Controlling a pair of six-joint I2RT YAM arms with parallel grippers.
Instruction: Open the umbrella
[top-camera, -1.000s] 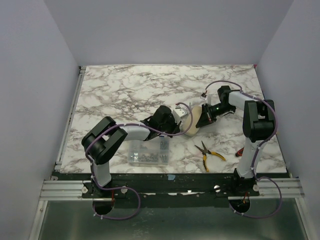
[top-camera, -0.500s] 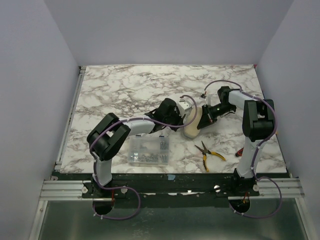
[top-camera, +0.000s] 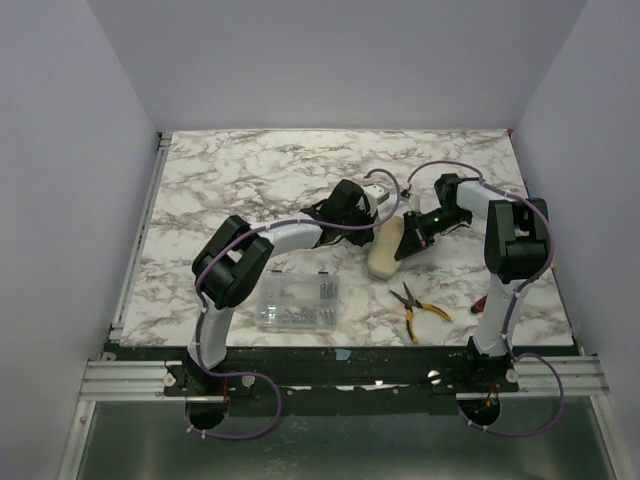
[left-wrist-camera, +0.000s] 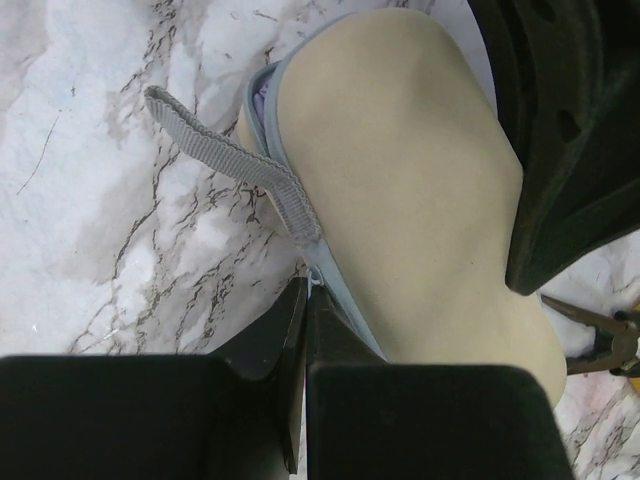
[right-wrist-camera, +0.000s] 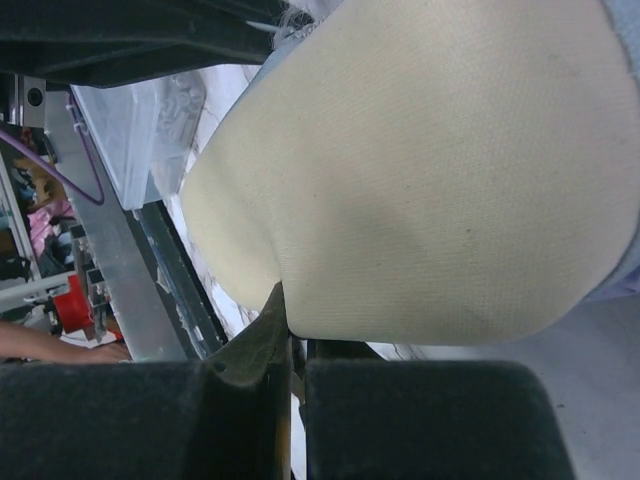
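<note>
Gripping the umbrella (left-wrist-camera: 400, 200) from both sides: left jaws clamped on its blue edge (left-wrist-camera: 335, 285), right jaws pinching cream fabric, likely for unsheathing.

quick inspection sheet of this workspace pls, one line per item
surface: white marble-pattern tabletop, flat
job's things: bundled umbrella in a cream fabric sleeve, lying right of centre, not yet opened; its grey strap trails onto the marble
clutter: clear plastic box of screws near the front edge; yellow-handled pliers to its right; small red item by the right arm, unclear what
grippers: left gripper shut at the sleeve's pale blue edge; right gripper shut, pinching cream fabric
cables: purple cables loop along both arms
surroundings: plain lilac-grey walls on three sides; aluminium rail in front
</note>
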